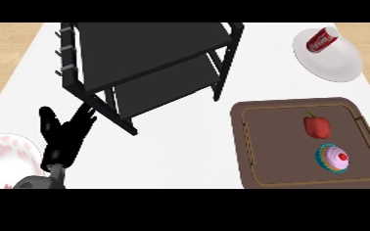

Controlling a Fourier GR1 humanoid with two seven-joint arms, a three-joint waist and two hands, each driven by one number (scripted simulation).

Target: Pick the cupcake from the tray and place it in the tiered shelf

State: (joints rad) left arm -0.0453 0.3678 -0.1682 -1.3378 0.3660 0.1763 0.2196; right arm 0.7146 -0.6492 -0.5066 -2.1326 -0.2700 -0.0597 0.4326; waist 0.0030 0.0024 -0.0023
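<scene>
1. Right now I see only my left hand [63,136] at the lower left of the table [180,147], fingers straight and spread, holding nothing. It is resting near the shelf's front leg.
2. My right hand does not show in the head view, so I cannot tell its state.
3. The cupcake [335,157] sits untouched in the brown tray [249,147], in the lower right part, just below a red pepper [316,127].
4. The black tiered shelf [151,63] stands well apart from the tray, at the upper left.
5. Risks, as I judge them: the pepper is very close, so a reaching hand could push it or take it by mistake.
6. The frosting may be squeezed if the fingers close from the top.
7. The shelf's posts could catch the arm during placing.
8. A white plate with a can [323,40] stands behind the tray, away from the path.
</scene>
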